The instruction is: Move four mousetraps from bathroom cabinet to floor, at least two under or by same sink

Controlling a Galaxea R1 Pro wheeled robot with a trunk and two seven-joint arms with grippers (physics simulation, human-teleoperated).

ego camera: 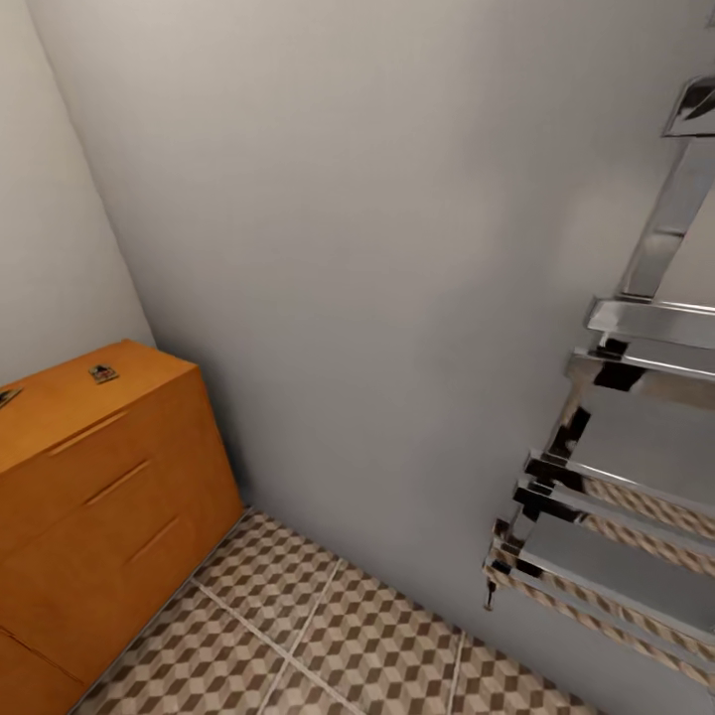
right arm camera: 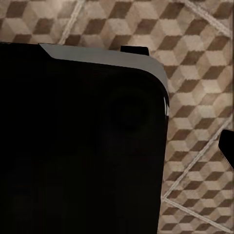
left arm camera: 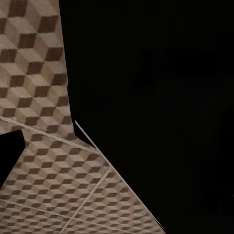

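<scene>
Underfoot, the bathroom floor (ego camera: 377, 636) of cube-pattern tiles runs up to a plain grey wall (ego camera: 397, 248); both wrist views look down on the same tiles past large black shapes, and neither lets me tell how the jaws stand or whether they hold anything. Farther off at the left, an orange wooden cabinet (ego camera: 99, 497) with three drawer fronts carries one mousetrap (ego camera: 102, 373) on its top, a second mousetrap (ego camera: 6, 396) at the picture's edge. Right side: chrome towel rail (ego camera: 616, 477) on the wall.
</scene>
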